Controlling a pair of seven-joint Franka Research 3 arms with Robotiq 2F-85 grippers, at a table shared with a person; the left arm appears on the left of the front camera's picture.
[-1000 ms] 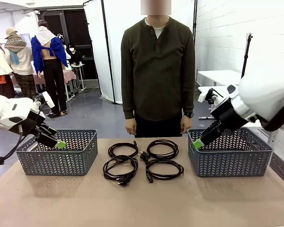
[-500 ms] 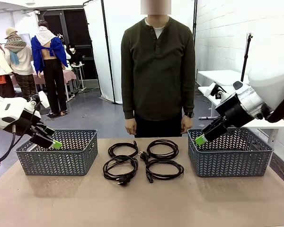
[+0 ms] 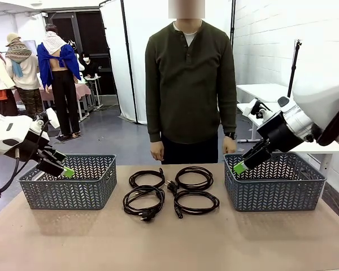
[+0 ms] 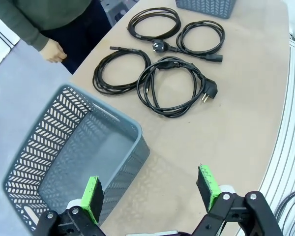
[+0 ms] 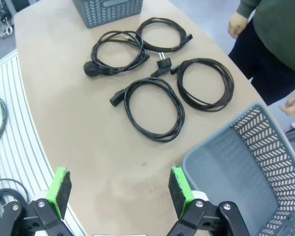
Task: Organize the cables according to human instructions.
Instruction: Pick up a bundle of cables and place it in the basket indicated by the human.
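Tabletop (image 3: 169, 243) lies bare along the near edge. Four coiled cables (image 3: 170, 185) sit mid-table between the left basket (image 3: 68, 192) and the right basket (image 3: 274, 192). They lie toward 3 o'clock from the left gripper (image 4: 150, 191) and 9 o'clock from the right gripper (image 5: 119, 189). Both claws are spread wide, holding nothing, by basket rims. The person (image 3: 189, 84) stands at 12 o'clock.

Tan bench (image 3: 169, 243), matte, rounded corner seen in the wrist views. Two grey lattice baskets on it, both upright, open side up, well apart: left basket (image 3: 68, 183) near left edge, right basket (image 3: 277, 189) near right edge. Beyond far edge: grey floor (image 3: 110, 135). Behind: white screen (image 3: 133, 56), white brick wall (image 3: 265, 39), black stand (image 3: 294, 62), white table (image 3: 260, 90) at right.
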